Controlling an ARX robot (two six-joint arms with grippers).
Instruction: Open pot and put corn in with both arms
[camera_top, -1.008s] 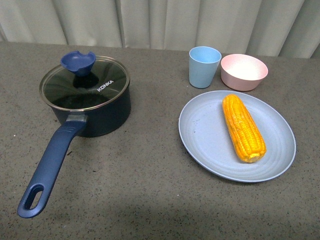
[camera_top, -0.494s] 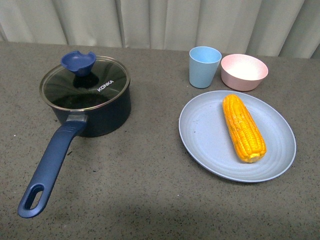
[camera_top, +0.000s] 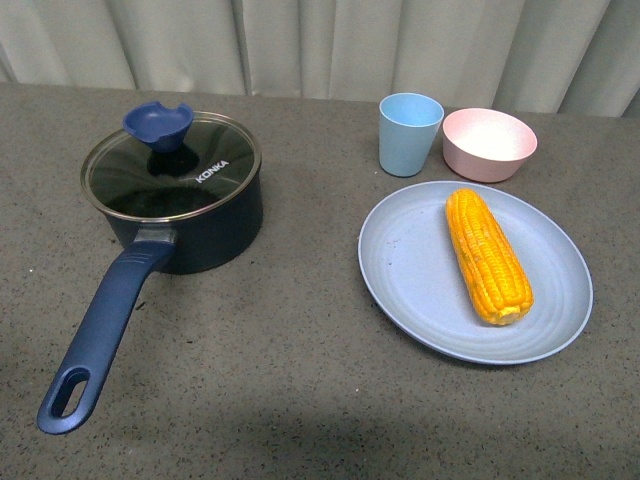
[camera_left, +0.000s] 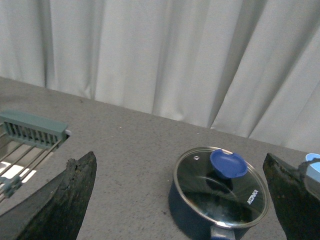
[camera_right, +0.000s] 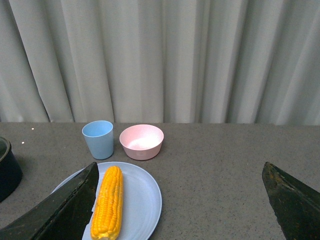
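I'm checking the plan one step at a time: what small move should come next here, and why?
Probably lower the open left hand toward the blue knob of the lid. The lid sits on the pot, the corn lies on the plate, and the right hand is open and empty too, so uncovering comes first.

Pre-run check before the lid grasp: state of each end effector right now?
Left end effector: open, holding nothing.
Right end effector: open, holding nothing.
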